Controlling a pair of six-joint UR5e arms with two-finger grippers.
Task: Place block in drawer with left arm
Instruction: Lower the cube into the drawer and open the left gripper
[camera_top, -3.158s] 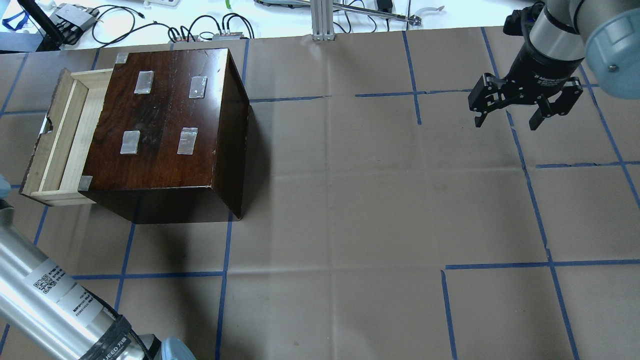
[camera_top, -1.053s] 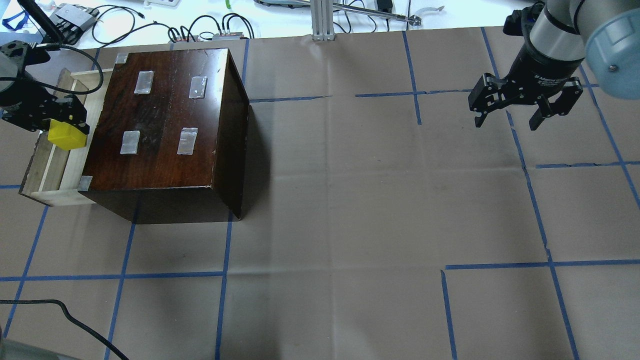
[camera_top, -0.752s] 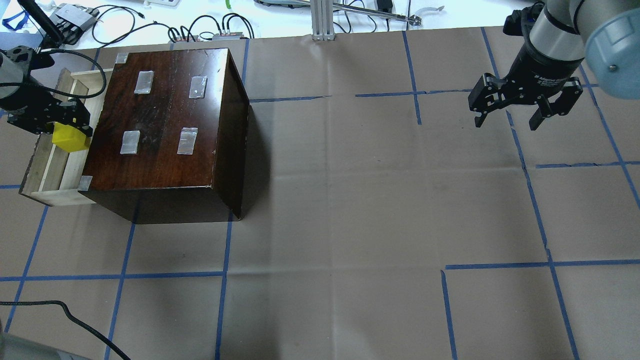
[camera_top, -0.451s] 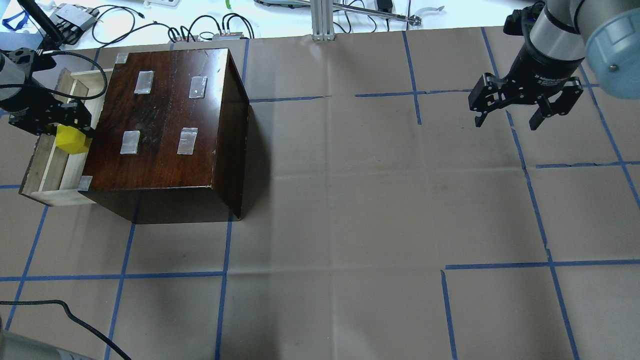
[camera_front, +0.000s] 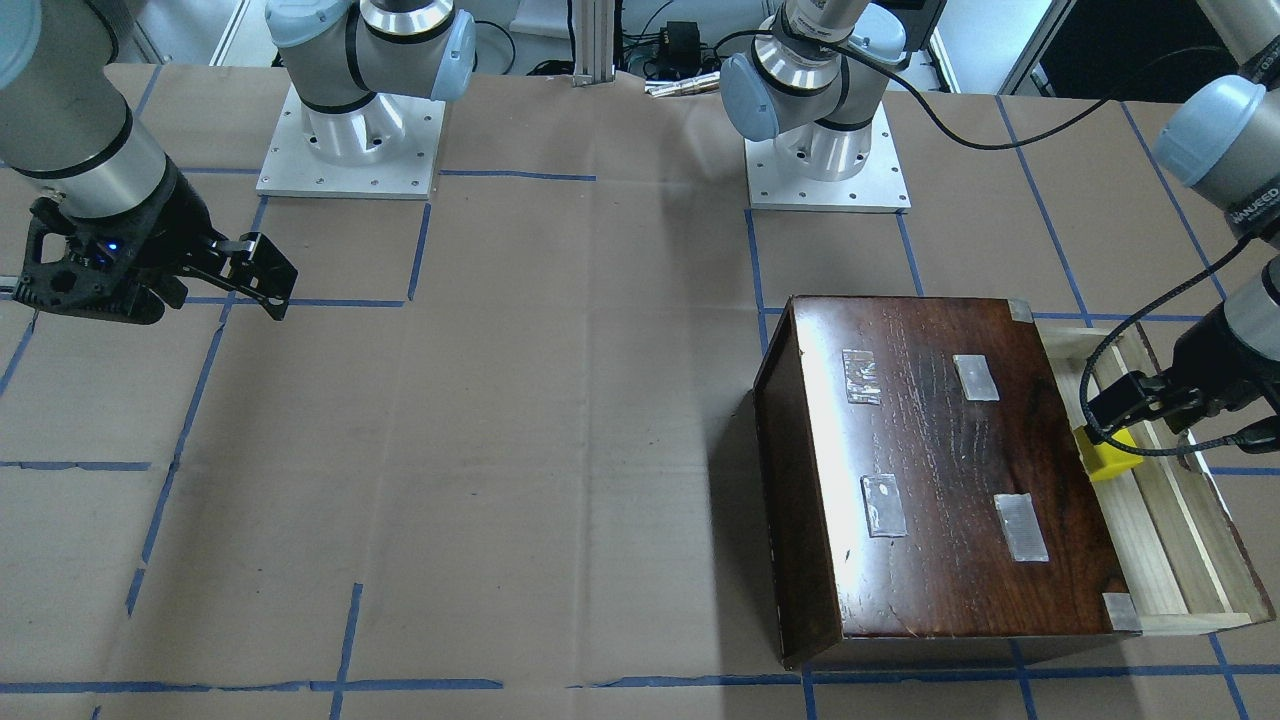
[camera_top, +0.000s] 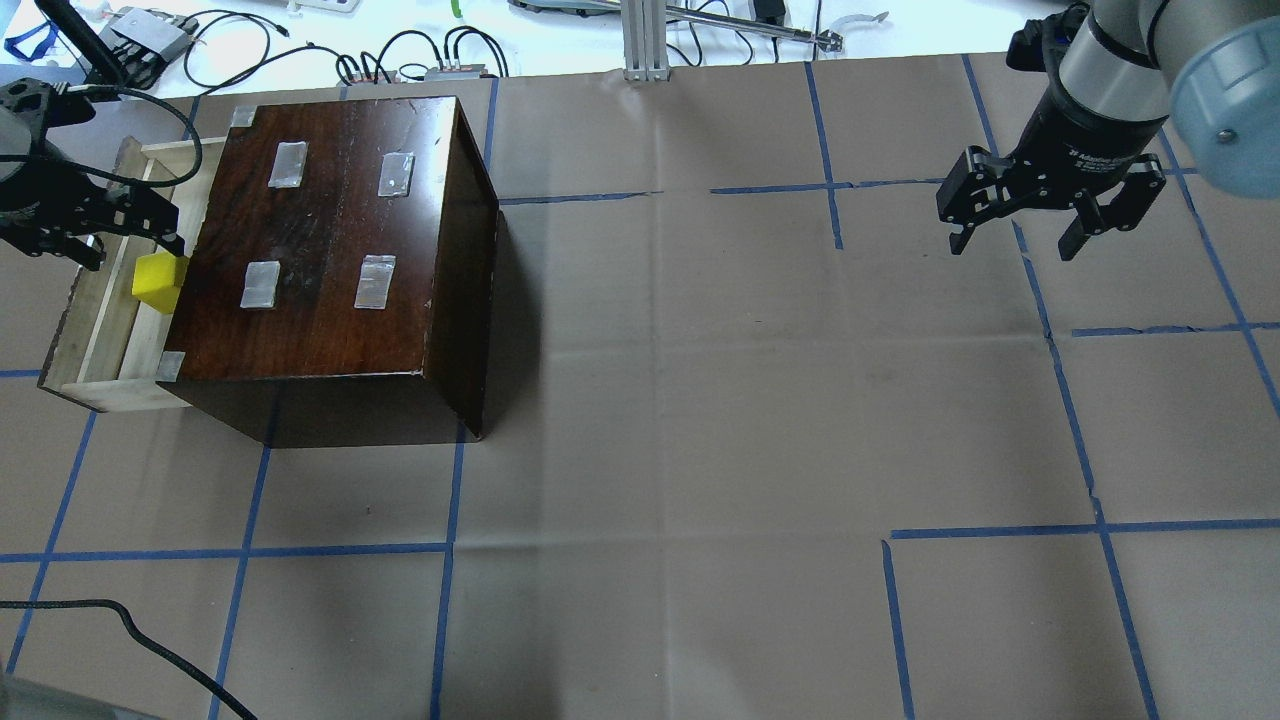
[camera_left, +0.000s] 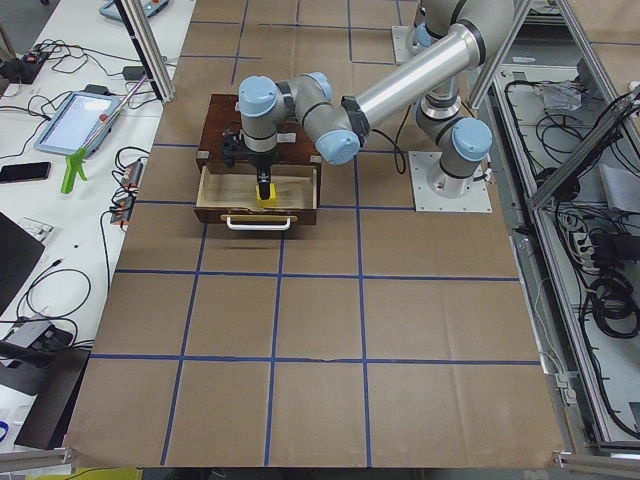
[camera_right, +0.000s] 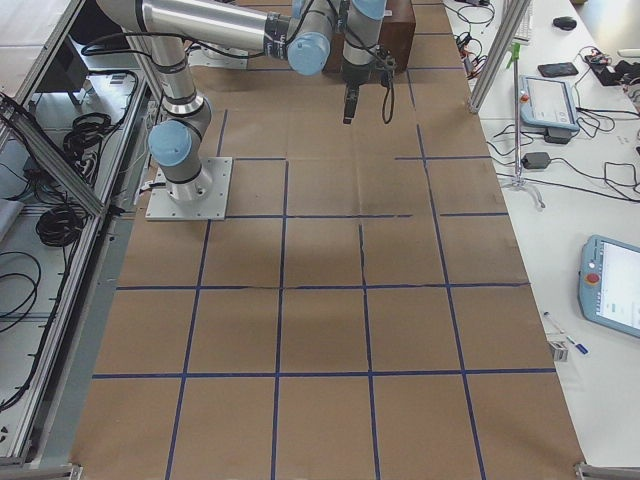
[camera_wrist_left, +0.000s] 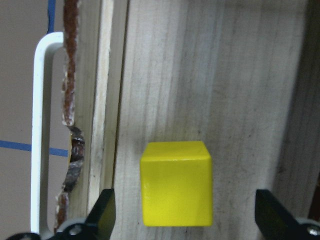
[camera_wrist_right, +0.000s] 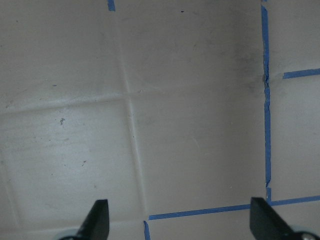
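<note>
The yellow block (camera_top: 155, 283) rests on the floor of the open pale-wood drawer (camera_top: 100, 330), close to the dark-brown box (camera_top: 330, 240). It also shows in the front view (camera_front: 1108, 460) and the left wrist view (camera_wrist_left: 176, 184). My left gripper (camera_top: 135, 250) is open just above the block, its fingers (camera_wrist_left: 102, 215) spread wide on either side and apart from it. My right gripper (camera_top: 1013, 245) is open and empty above the bare table far to the right.
The drawer (camera_wrist_left: 225, 75) has a white handle (camera_wrist_left: 40, 125) and a notch on its front. Cables and devices (camera_top: 150, 40) lie beyond the table's far edge. My left arm's black cable (camera_front: 1150, 320) loops over the drawer.
My left gripper brought the block down into the drawer, then opened and let it go. The block now sits alone on the drawer floor. The right arm has not moved.
</note>
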